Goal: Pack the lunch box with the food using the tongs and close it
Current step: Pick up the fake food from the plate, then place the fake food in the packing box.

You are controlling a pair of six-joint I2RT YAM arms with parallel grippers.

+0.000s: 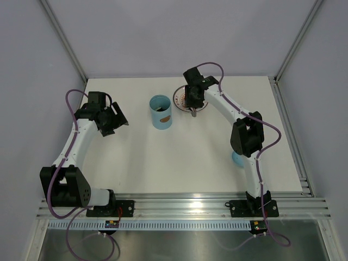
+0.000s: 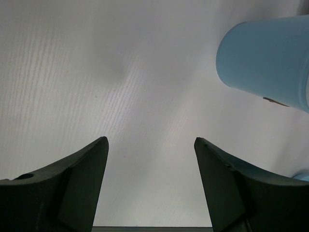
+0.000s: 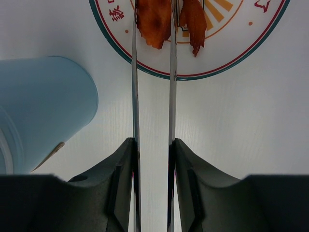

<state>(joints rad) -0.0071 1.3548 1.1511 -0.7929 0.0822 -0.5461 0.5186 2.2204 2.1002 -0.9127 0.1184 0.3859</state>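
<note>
Blue lid (image 1: 237,159) flat on table (image 1: 179,157) by R arm's (image 1: 247,136) elbow, partly hidden. L gripper (image 2: 150,142): jaws wide apart, nothing btwn, left of lunch box (image 1: 161,111), not touching. Box upright, lid off, dark piece (image 1: 161,109) inside, just left of plate (image 3: 231,58). R gripper (image 3: 153,145) clamped on tongs (image 3: 135,96), tips over plate. Two red-orange food bits (image 3: 153,19) on plate; one sits btwn tong arms, contact unclear.
</note>
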